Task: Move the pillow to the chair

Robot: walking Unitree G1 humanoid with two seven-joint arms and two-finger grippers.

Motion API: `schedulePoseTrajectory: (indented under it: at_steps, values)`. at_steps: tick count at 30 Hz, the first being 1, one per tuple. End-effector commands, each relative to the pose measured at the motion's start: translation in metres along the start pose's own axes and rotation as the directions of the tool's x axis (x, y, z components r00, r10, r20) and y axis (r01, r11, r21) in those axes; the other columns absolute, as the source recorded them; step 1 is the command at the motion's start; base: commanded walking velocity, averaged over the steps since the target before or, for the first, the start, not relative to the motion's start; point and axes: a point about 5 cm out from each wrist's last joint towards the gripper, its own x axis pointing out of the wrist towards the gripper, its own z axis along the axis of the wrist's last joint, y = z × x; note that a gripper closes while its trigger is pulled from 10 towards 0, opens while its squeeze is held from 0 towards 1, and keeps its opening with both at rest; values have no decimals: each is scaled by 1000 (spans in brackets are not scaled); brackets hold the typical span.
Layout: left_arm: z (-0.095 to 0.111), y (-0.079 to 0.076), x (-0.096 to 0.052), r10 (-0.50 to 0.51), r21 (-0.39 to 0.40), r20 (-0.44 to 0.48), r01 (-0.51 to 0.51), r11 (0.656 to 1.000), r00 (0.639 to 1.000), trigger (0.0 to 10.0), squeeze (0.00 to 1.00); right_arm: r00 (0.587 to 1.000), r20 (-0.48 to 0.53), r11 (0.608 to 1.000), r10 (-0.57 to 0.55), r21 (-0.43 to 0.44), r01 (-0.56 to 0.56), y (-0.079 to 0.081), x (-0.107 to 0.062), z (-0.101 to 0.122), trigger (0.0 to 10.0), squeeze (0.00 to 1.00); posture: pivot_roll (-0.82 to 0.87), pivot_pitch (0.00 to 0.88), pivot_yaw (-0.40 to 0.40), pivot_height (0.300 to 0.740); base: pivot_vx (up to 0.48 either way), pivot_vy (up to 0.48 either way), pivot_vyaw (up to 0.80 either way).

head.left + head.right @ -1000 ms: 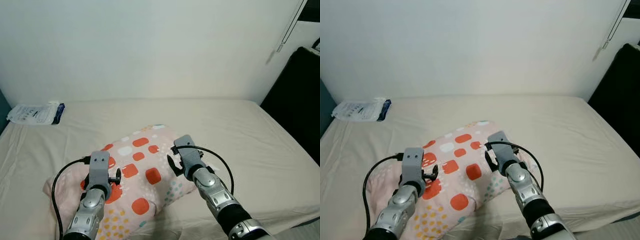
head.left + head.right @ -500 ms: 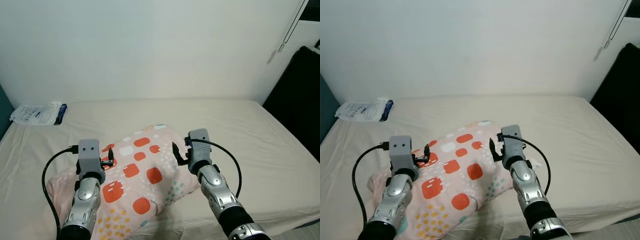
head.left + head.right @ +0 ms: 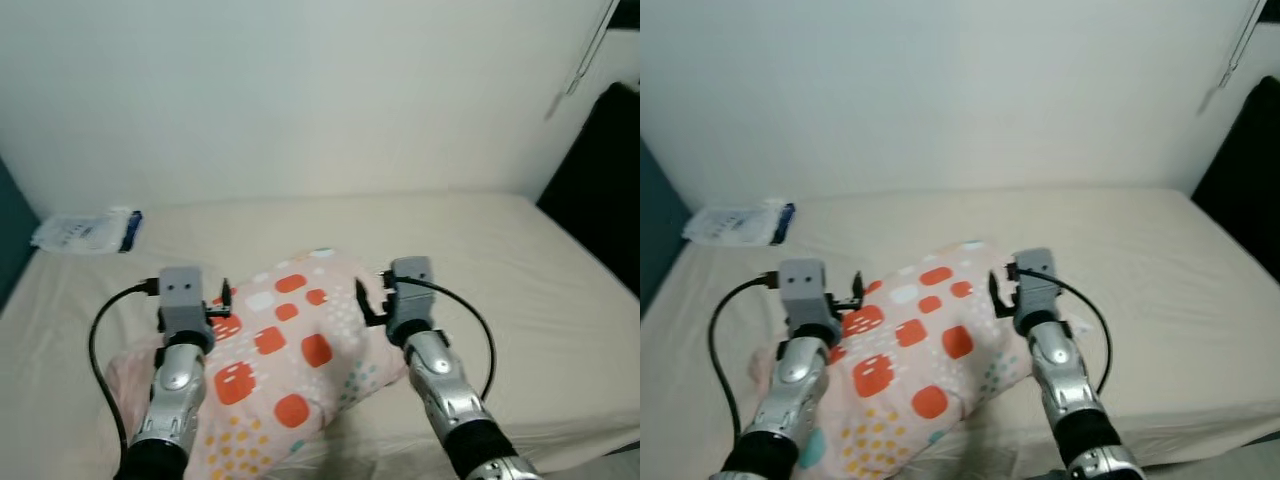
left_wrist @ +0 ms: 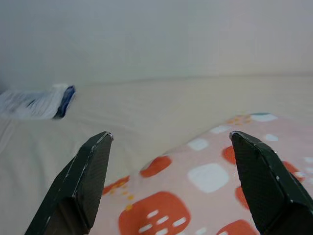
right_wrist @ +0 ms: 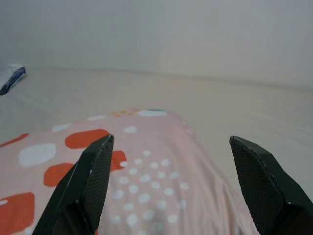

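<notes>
Pink and dotted with orange-red squares, the pillow [image 3: 285, 365] lies on the near half of a beige-sheeted bed [image 3: 520, 290], between the robot's two silver arms. Left pincer [image 4: 171, 139] hovers over the pillow's left edge, its black fingers [image 4: 85, 181] spread wide apart and holding nothing. Right pincer [image 5: 171, 142] hangs above the pillow's right corner, its fingers [image 5: 90, 181] likewise spread, with the white-dotted part of the fabric beneath them. Black cables loop from both wrists. A white packet with a blue end [image 3: 88, 231] rests at the far left corner of the bed, well apart from the pillow, against a plain pale wall [image 3: 300, 90]. A dark shape [image 3: 600, 180] stands beside the bed on the right; what it is cannot be told. Both head views are slightly blurred.
</notes>
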Motion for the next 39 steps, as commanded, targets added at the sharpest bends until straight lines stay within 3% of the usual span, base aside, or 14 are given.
schedulePoseTrajectory:
  at_steps: [1, 9, 19, 25, 29, 30, 31, 33, 37, 39]
  values:
    - [0, -9, 0, -37, 27, 6, 37, 999, 999, 10000, 0, 999, -22, 1000, -25, 3, 25, -4, -4, -3, 10000, 0, 57, 0, -7, 740, 0, 0, 0]
    - [3, -15, 3, -65, 36, 24, 64, 997, 998, 10000, 0, 997, -50, 998, -56, -3, 55, -10, -5, -8, 10000, 0, 44, 0, 12, 740, 0, 0, 0]
    - [19, -13, 17, -89, -10, 64, 90, 996, 994, 10000, 0, 1000, -9, 1000, -7, -12, 7, -6, 9, 13, 10000, 0, 39, 0, 11, 740, 0, 0, 0]
    - [15, -13, 14, -116, -16, 51, 117, 993, 992, 10000, 0, 998, -50, 1000, 24, 5, -24, -3, 10, 7, 10000, 0, 59, 0, -7, 740, 0, 0, 0]
    - [13, -11, 10, -112, -69, 50, 115, 991, 992, 10000, 0, 996, -59, 997, 73, 21, -72, 4, 13, 7, 10000, 0, 59, 0, -12, 740, 0, 0, 0]
    - [12, -10, 9, -118, -104, 56, 123, 987, 991, 10000, 0, 986, 17, 980, 164, 111, -165, 17, 14, 18, 10000, 0, 64, 0, -16, 740, 0, 0, 0]
    - [12, -10, 9, -118, -104, 56, 123, 987, 991, 10000, 0, 986, 17, 980, 164, 111, -165, 17, 14, 18, 10000, 0, 64, 0, -16, 740, 0, 0, 0]
    - [14, -12, 7, -151, -166, 72, 162, 973, 986, 10000, 0, 956, 121, 925, 268, 245, -291, 32, 14, 35, 10000, 0, 66, 0, -16, 740, 0, 0, 0]
    - [17, -15, 5, -191, -233, 96, 208, 950, 977, 10000, 0, 929, 184, 890, 321, 277, -363, 42, 13, 47, 10000, 0, 65, 0, -14, 740, 0, 0, 0]
    - [22, -21, 4, -241, -345, 113, 265, 900, 964, 10000, 0, 896, 249, 842, 368, 318, -435, 51, 12, 58, 10000, 0, 72, 0, -15, 740, 0, 0, 0]
